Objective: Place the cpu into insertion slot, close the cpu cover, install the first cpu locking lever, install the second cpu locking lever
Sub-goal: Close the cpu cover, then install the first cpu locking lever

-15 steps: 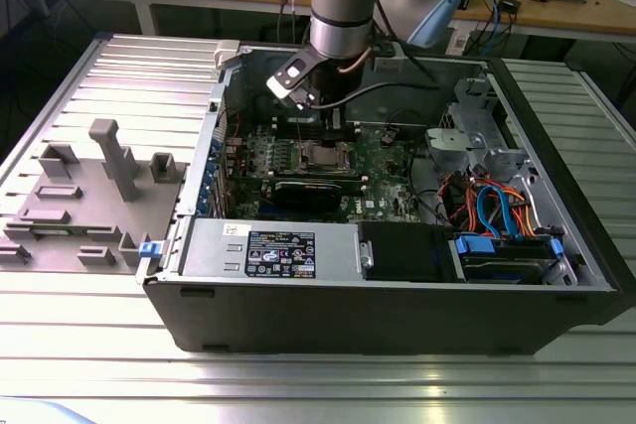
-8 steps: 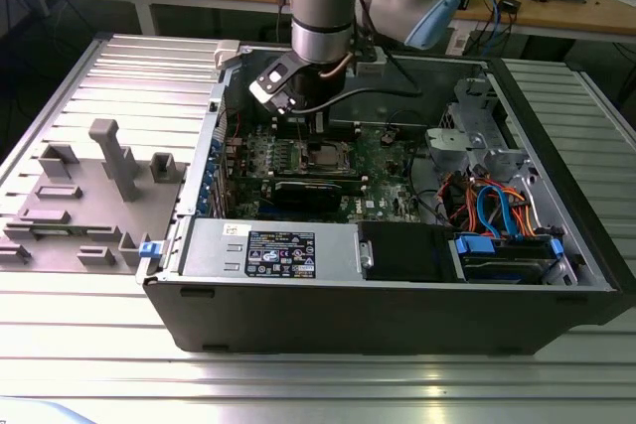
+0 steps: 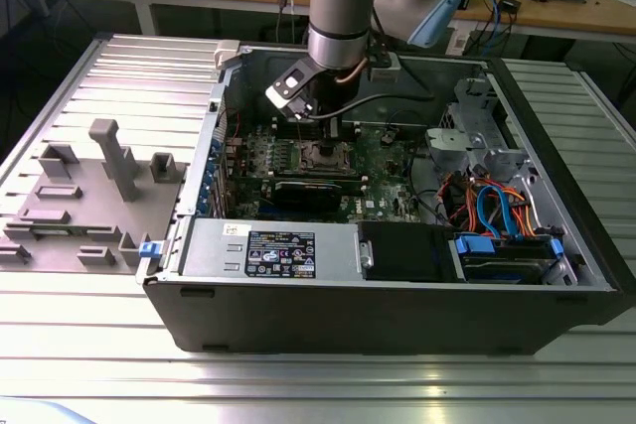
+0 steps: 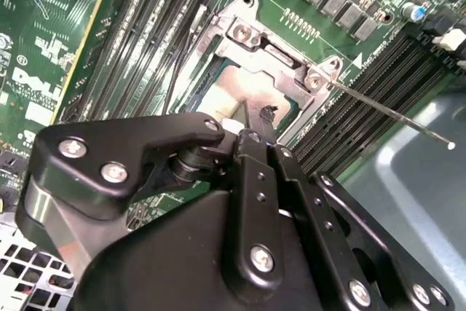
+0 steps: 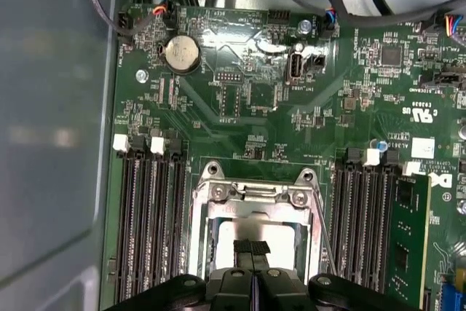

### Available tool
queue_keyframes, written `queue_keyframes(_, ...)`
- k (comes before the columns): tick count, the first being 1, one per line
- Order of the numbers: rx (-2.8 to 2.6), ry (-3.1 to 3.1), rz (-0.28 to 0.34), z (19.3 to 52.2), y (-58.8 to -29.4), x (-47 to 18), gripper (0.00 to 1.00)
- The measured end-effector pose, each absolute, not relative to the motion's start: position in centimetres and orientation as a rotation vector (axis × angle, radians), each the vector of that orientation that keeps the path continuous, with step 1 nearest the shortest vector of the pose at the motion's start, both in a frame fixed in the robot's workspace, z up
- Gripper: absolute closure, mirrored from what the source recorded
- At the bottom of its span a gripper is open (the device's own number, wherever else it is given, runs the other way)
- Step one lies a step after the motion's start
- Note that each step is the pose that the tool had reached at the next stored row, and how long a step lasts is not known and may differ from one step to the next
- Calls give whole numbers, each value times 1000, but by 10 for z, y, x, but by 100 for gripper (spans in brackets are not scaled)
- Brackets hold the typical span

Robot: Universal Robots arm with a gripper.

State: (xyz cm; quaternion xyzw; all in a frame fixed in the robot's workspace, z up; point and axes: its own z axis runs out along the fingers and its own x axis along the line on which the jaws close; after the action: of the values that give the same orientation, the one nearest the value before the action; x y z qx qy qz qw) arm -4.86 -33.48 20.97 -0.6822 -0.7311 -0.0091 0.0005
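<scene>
Our jaws, closed together on nothing, hang just above the cpu (image 5: pixel 280 253); we fear a tilted push bends contacts underneath.

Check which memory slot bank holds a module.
The bank far from the grey case wall: a green module stands in its outermost slot. The wall-side bank has bare slots.

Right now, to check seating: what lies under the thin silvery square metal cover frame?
Through the cut-out of the cpu cover, the flat silver-grey cpu shows. The black gripper hides part of it; the insertion slot beneath is covered.
</scene>
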Motion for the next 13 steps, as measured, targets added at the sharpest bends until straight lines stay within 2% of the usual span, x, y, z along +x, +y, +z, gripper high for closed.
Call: queue_keyframes(13, -2142, -2296, -29, 210, -335, -46, 89)
